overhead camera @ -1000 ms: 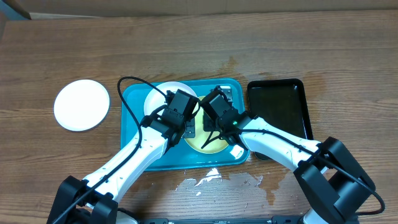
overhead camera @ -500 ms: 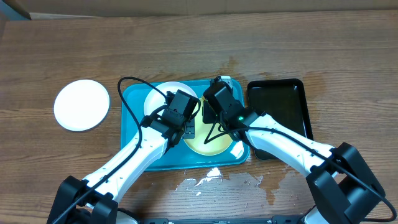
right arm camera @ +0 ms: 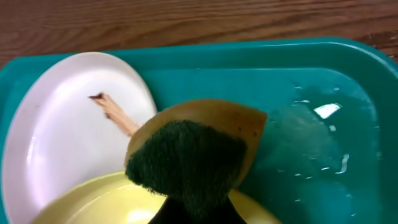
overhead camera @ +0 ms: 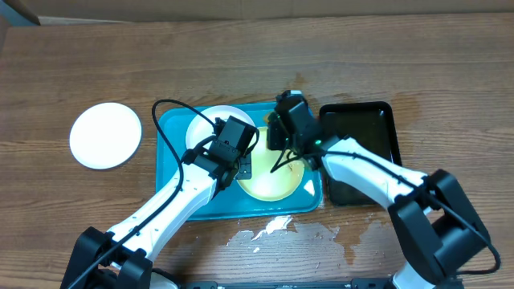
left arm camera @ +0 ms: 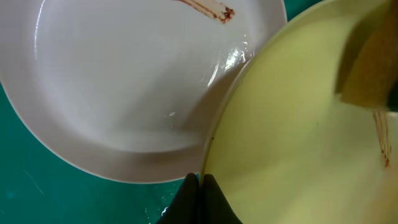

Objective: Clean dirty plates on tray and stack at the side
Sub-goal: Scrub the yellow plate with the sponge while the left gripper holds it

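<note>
The turquoise tray (overhead camera: 173,164) holds a white plate (overhead camera: 210,123) with a dark smear (left arm camera: 208,7) and a pale yellow plate (overhead camera: 269,181) lying over its edge. My left gripper (overhead camera: 242,167) is shut on the yellow plate's near-left rim (left arm camera: 208,158), with its tips (left arm camera: 202,199) pinched together on it. My right gripper (overhead camera: 283,135) is shut on a yellow sponge with a dark green scrub face (right arm camera: 189,155), held over the yellow plate's far rim (right arm camera: 87,199). A second, clean white plate (overhead camera: 105,135) lies on the table to the left of the tray.
A black tray (overhead camera: 361,148) stands right of the turquoise tray, close to my right arm. Water pools in the tray's far right corner (right arm camera: 317,118). White flecks and wet patches (overhead camera: 269,229) lie on the wood in front of the tray.
My right gripper has moved with the sponge from the middle of the yellow plate toward the tray's far right side. The left gripper has kept its hold on the rim.
</note>
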Controlling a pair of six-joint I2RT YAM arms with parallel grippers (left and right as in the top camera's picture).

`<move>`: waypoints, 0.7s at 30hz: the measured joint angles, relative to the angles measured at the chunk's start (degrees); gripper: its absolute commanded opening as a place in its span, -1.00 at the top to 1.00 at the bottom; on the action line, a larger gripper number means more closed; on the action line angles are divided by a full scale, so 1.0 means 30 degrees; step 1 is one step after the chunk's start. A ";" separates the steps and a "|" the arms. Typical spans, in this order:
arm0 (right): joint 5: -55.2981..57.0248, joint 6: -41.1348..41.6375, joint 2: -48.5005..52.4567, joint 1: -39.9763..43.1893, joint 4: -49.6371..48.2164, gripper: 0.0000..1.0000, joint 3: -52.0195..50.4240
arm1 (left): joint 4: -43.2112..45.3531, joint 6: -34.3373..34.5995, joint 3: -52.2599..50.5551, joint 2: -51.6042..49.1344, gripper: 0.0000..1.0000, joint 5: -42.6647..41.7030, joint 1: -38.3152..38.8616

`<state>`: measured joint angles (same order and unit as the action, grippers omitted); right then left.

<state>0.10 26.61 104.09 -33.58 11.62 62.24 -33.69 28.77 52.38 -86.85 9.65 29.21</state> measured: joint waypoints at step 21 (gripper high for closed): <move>-0.2951 -0.1319 0.0022 0.1319 -0.0546 0.92 -0.0102 | -0.0044 0.0000 0.0000 0.0000 0.92 0.0000 0.0000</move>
<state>-8.75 22.65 104.16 -29.63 9.98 61.93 -33.82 28.77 52.38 -86.85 9.65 29.21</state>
